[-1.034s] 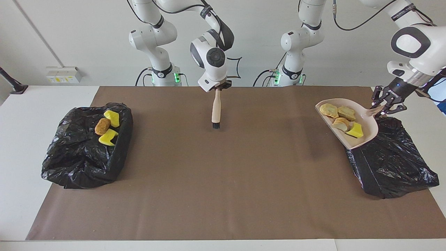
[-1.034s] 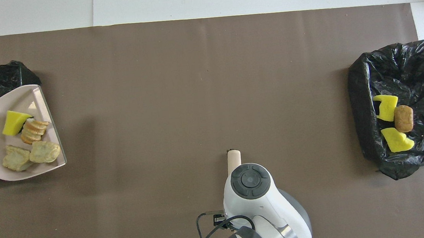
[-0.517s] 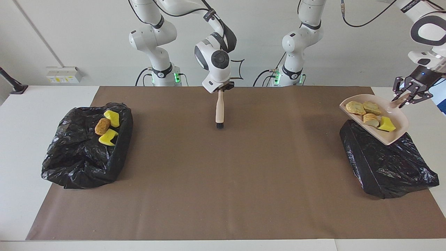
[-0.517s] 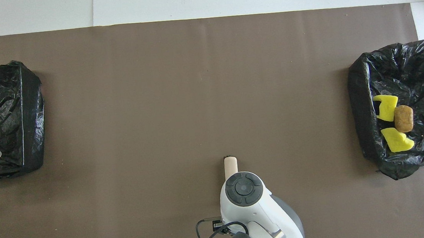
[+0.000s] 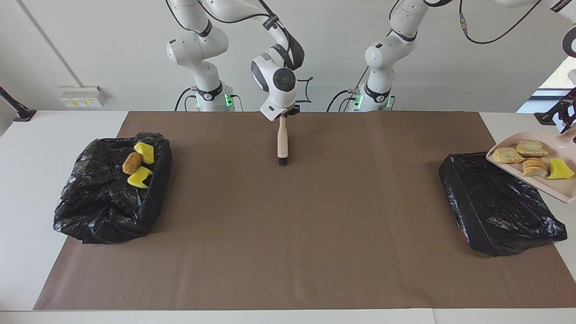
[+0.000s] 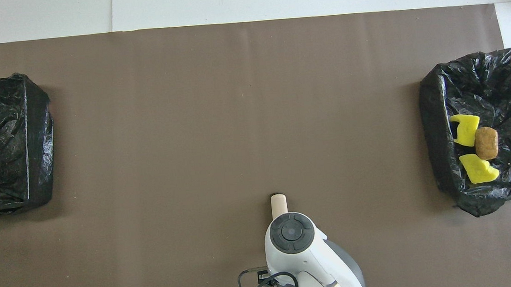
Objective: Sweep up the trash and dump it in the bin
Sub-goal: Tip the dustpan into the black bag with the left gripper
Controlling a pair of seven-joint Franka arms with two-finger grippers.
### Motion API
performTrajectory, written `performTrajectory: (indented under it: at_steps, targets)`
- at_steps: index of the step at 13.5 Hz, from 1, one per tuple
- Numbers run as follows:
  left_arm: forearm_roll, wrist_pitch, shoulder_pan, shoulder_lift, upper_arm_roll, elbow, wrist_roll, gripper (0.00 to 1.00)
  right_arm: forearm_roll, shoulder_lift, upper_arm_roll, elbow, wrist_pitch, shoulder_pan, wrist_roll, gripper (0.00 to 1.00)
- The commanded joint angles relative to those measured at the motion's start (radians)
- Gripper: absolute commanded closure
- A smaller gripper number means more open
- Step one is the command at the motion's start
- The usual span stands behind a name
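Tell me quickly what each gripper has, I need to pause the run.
Left gripper: closed on the dustpan handle.
Right gripper: at the top of the upright brush; open or closed cannot be told.

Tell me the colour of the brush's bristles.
Black, below a pale wooden handle; the brush shows best in the facing view.

A white tabletop point(image 5: 27, 180) carries a wide brown mat point(image 5: 288, 225) over most of its surface. Two black bag-lined bins lie on the mat: one point(image 5: 108, 189) toward the right arm's end, the other point(image 5: 499, 211) toward the left arm's end.
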Motion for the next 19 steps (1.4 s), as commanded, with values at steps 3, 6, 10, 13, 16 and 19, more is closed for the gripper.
performTrajectory:
  at_steps: [3, 6, 10, 13, 16, 19]
  targets:
    - [0.289, 0.003, -0.121, 0.014, 0.010, 0.001, -0.178, 1.00, -0.013, -0.025, -0.005, 0.049, 0.006, -0.001, -0.016, 0.00]
    - [0.429, -0.003, -0.157, 0.017, 0.010, 0.011, -0.183, 1.00, -0.014, -0.053, -0.014, 0.136, -0.040, -0.028, -0.015, 0.00]
    - [0.578, -0.023, -0.187, 0.008, 0.007, 0.013, -0.189, 1.00, -0.120, -0.094, -0.013, 0.256, -0.187, -0.154, -0.021, 0.00]
    - [0.659, -0.106, -0.250, -0.005, 0.008, 0.020, -0.198, 1.00, -0.187, -0.108, -0.016, 0.319, -0.203, -0.230, -0.024, 0.00]
    - [0.747, -0.169, -0.313, -0.012, 0.008, 0.024, -0.216, 1.00, -0.241, -0.102, -0.014, 0.389, -0.187, -0.307, -0.029, 0.00]
    - [0.794, -0.215, -0.341, -0.020, 0.007, 0.042, -0.232, 1.00, -0.298, -0.087, -0.013, 0.460, -0.186, -0.367, -0.030, 0.00]
